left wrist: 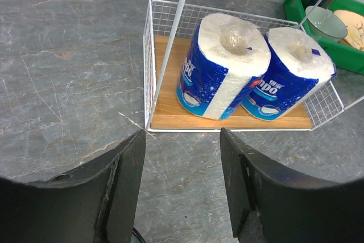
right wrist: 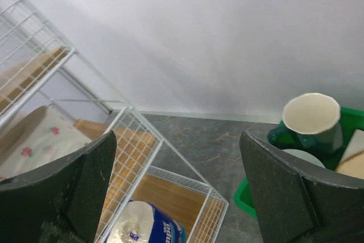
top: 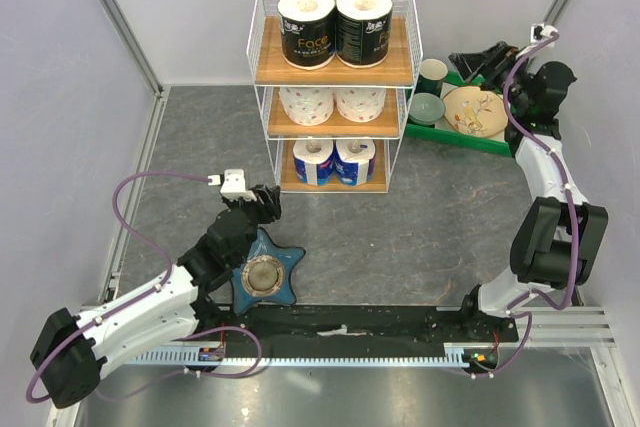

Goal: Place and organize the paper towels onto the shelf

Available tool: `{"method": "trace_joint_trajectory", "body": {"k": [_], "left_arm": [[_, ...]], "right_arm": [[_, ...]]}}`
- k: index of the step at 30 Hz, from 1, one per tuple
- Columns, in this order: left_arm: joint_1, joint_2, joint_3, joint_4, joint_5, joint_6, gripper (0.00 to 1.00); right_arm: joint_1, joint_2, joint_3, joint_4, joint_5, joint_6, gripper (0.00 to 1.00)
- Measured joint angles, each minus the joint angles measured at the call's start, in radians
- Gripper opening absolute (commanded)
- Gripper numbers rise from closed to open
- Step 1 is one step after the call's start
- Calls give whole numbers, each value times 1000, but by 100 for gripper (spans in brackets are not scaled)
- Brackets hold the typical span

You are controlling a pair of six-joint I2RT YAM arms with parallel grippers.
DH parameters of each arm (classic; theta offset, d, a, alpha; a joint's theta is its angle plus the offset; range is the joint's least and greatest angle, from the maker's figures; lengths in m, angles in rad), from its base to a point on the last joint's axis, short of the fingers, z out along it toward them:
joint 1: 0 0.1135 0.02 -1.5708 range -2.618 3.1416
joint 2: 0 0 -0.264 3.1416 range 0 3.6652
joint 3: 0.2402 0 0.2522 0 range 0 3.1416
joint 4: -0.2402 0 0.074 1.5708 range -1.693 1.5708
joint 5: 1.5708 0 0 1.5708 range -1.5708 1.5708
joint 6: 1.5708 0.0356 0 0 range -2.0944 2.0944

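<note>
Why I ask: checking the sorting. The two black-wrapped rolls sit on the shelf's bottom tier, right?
No. The two black-wrapped rolls sit on the shelf's top tier, not the bottom, as the top external view shows; the bottom tier holds the blue-wrapped rolls.

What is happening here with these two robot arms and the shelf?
Two robot arms are near the shelf stocked with paper towels. All six rolls sit on it: two black-wrapped rolls on top, two white rolls in the middle, two blue-white rolls at the bottom. Neither arm holds anything. The left claw is open, low, facing the bottom tier, beside a blue star-shaped dish. The right claw is open too, up near the green tray of dishes.
</note>
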Motion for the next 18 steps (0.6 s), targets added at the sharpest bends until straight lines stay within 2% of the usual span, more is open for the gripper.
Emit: {"method": "trace_joint_trajectory", "body": {"k": [9,18], "left_arm": [[0,10,2,0,0,0,62],[0,16,3,0,0,0,62]], "right_arm": [[118,2,79,-150,-61,-185,97],[157,52,80,-169,-88,-228,96]]}}
